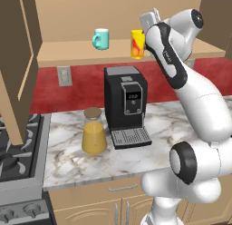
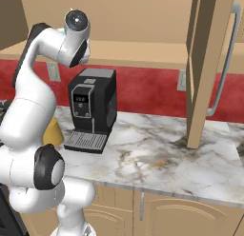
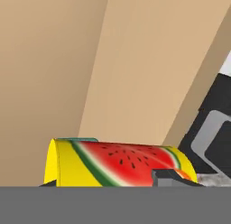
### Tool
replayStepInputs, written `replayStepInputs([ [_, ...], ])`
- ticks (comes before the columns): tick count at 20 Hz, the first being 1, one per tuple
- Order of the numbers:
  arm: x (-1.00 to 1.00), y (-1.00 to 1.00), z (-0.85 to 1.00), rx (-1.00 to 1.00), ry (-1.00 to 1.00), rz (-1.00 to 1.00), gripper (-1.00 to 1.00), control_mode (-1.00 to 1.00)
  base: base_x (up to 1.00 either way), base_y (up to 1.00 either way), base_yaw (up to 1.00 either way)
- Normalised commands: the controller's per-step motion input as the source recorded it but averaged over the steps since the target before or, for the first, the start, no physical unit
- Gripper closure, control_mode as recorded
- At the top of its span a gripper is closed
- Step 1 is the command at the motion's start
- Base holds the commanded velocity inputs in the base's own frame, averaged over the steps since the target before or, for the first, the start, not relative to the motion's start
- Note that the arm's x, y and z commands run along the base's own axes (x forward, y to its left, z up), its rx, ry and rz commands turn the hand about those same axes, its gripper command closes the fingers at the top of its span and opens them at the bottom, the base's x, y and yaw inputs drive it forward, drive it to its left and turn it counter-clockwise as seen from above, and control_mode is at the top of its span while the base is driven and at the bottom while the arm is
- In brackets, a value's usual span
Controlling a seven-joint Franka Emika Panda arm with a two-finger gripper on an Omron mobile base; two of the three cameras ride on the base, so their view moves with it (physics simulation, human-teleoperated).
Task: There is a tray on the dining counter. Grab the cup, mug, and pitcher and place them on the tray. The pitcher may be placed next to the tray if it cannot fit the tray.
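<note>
A marble surface (image 1: 72, 151) lies nearest. On it the pitcher (image 1: 94, 131) of orange liquid stands upright, just beside a black coffee machine (image 1: 125, 105) at its 3 o'clock. Beyond, a tan shelf (image 1: 81, 54) carries the teal mug (image 1: 101, 39) and, at its 3 o'clock, the yellow cup (image 1: 137, 44). The white arm (image 1: 190, 101) reaches up to the cup. The pincer (image 3: 117, 184) sits right at the cup, part open; whether it grips, I cannot tell.
</note>
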Motion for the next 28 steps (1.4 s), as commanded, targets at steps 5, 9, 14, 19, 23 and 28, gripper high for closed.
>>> replayStepInputs([
  [5,-0.86,-0.29,0.0,0.0,0.0,0.0,1.0,-1.0,0.0,0.0,0.0],
  [9,-0.97,-0.19,-0.02,0.0,0.0,0.0,1.0,-1.0,0.0,0.0,0.0],
  [14,-0.92,-0.17,-0.04,0.0,0.0,0.0,1.0,-1.0,0.0,0.0,0.0],
  [19,-0.81,-0.01,-0.19,0.0,0.0,0.0,1.0,-1.0,0.0,0.0,0.0],
  [23,-0.73,0.0,-0.21,0.0,0.0,0.0,1.0,-1.0,0.0,0.0,0.0],
  [28,-0.65,-0.03,-0.15,0.0,0.0,0.0,1.0,-1.0,0.0,0.0,0.0],
])
